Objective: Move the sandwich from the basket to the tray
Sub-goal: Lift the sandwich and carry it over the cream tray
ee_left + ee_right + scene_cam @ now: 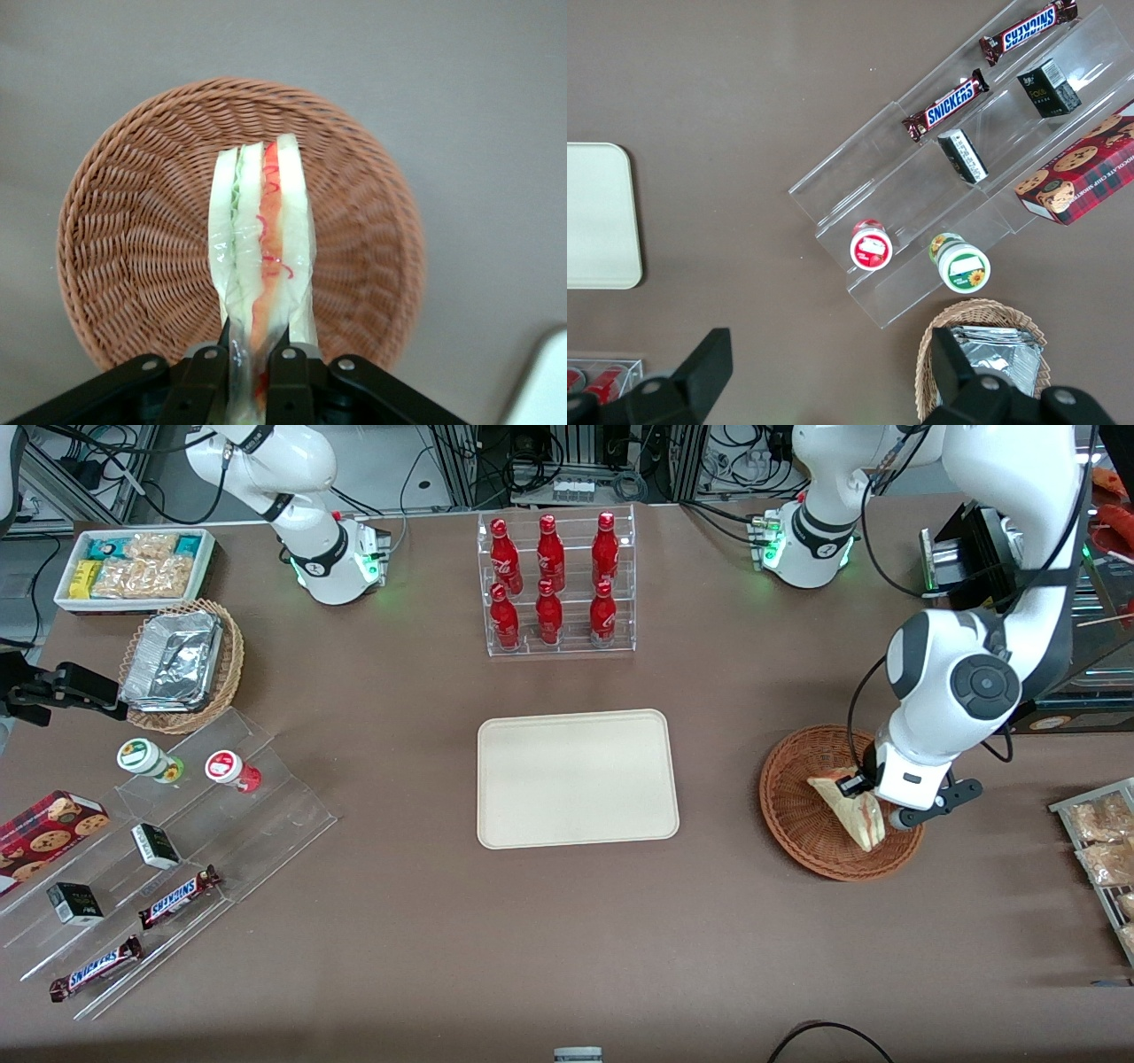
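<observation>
The sandwich [852, 808] is a wrapped pale wedge with a red and green filling stripe. My left gripper [870, 795] is shut on it over the reddish-brown wicker basket [797, 815], at the working arm's end of the table. In the left wrist view the black fingers [205, 376] pinch the sandwich [264, 230] at its narrow end, with the basket [133, 239] below it. Whether the sandwich still touches the basket I cannot tell. The cream tray [578, 778] lies bare at the table's middle; its corner also shows in the right wrist view [598, 217].
A clear rack of red bottles [556, 584] stands farther from the front camera than the tray. Bagged pastries [1101, 841] lie at the working arm's end. A tan basket with foil containers [182, 662], a snack bin [135, 567] and acrylic shelves with candy bars [177, 841] are toward the parked arm's end.
</observation>
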Robot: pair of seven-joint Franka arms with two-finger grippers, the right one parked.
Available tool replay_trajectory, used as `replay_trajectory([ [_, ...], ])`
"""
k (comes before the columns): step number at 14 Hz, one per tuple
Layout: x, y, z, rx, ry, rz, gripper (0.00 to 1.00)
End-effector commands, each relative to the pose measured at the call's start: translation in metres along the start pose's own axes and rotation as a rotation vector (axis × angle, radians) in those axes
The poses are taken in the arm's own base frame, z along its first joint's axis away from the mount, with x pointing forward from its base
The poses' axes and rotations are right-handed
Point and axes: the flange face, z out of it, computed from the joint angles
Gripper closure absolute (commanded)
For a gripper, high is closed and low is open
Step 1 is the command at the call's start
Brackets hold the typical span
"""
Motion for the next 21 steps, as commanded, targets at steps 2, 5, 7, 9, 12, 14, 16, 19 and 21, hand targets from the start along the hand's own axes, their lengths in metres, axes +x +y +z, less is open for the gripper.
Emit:
replay_trajectory([
  [2, -0.01, 0.066, -0.056, 0.026, -0.015, 0.099, 1.0],
  [5, -0.045, 0.129, -0.066, 0.016, -0.003, 0.203, 1.0],
  [7, -0.067, 0.163, -0.063, 0.01, -0.004, 0.245, 1.0],
  [9, -0.087, 0.197, -0.058, 0.003, -0.004, 0.298, 1.0],
  [12, -0.117, 0.245, -0.042, -0.016, -0.03, 0.299, 1.0],
  [14, -0.14, 0.276, -0.028, -0.011, -0.037, 0.339, 1.0],
  [16, -0.166, 0.299, -0.003, 0.007, -0.054, 0.34, 1.0],
  [19, -0.192, 0.33, 0.023, 0.02, -0.064, 0.37, 1.0],
  [21, -0.2, 0.341, 0.038, -0.003, -0.089, 0.368, 1.0],
])
